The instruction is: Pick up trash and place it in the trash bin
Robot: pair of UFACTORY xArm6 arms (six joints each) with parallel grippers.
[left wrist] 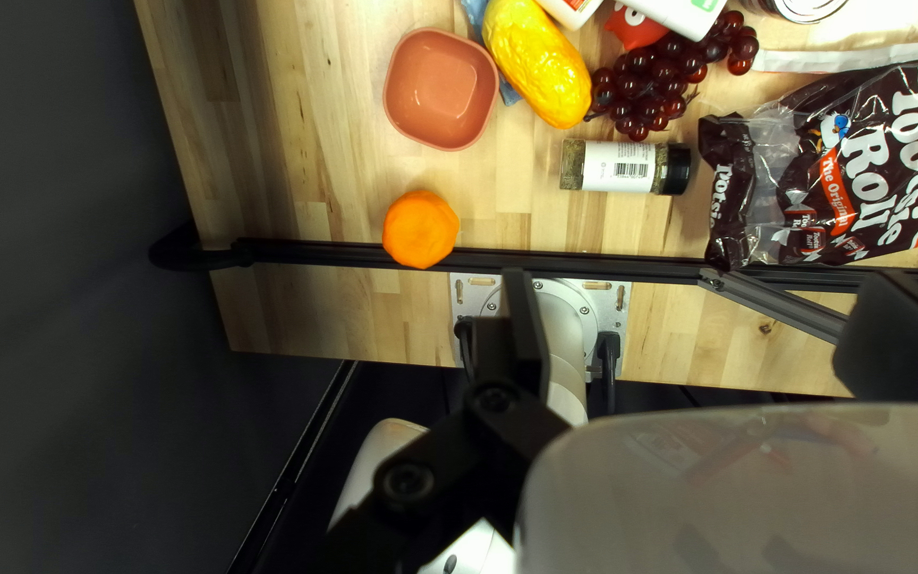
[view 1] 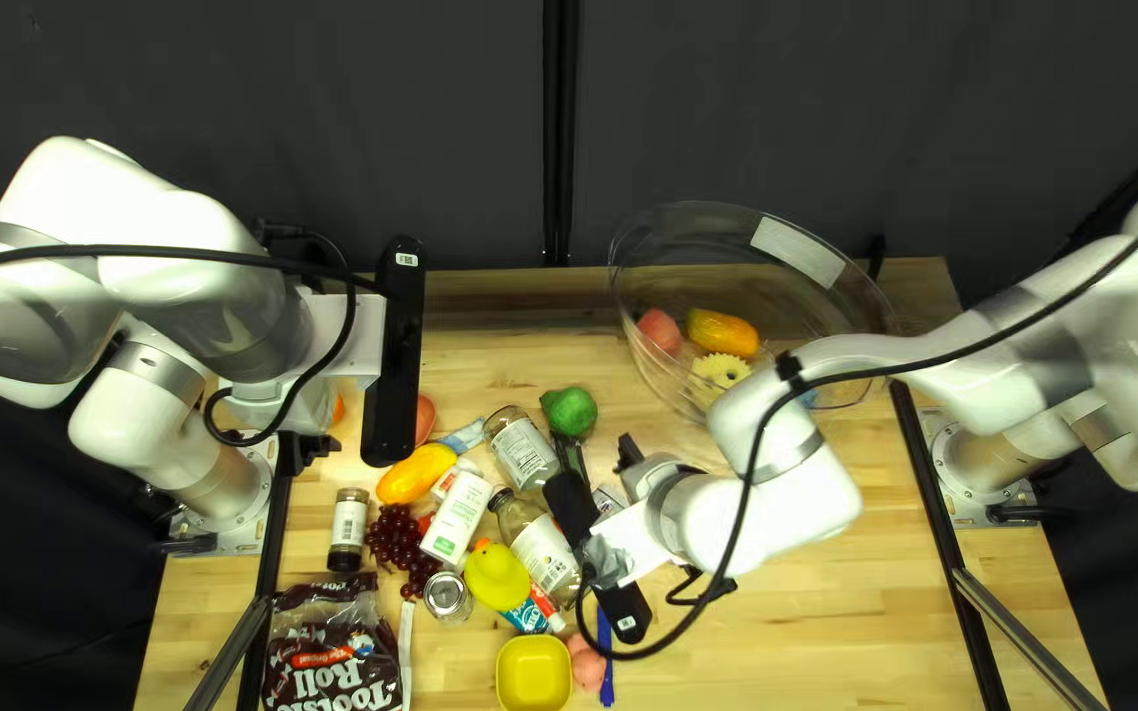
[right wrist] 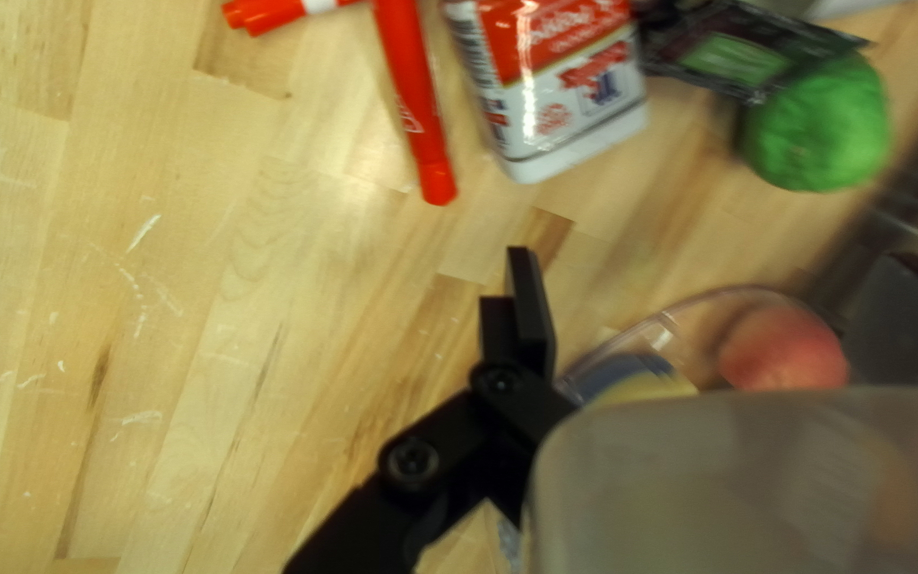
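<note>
While left fingers and right fingers stand wide apart, holding nothing, candy bag (likely trash) lies unbinned ahead of the left; clear tub near the right, possible bin, contains peach; most clearing undone.

A robotics lab — two mounted arms; a dark curtain behind.

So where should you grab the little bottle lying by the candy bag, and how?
I'd grip the little bottle round its white label, coming straight down and squeezing its long sides. It lies flat and looks straight there. The grapes sit close on one side, so careful!
</note>
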